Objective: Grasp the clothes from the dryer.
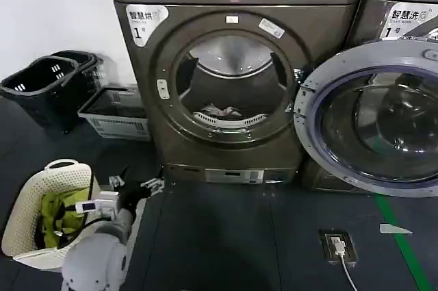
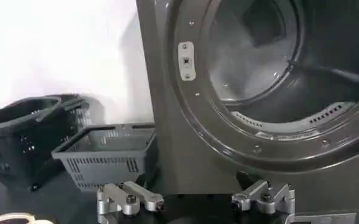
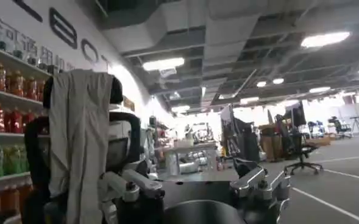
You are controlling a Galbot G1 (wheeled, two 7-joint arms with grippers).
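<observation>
The dryer point(image 1: 233, 85) is standing with its round door point(image 1: 373, 120) swung wide open to the right. The clothes point(image 1: 220, 110) are lying in a small pale heap at the bottom of the drum, just behind the front rim. The left gripper point(image 1: 137, 184) is hanging low by the floor, in front of the dryer's left corner, with its fingers point(image 2: 130, 198) spread wide and holding nothing. A white basket point(image 1: 31, 226) is sitting beside that arm. The right gripper point(image 3: 194, 185) is pointing off into the room, fingers apart and empty.
</observation>
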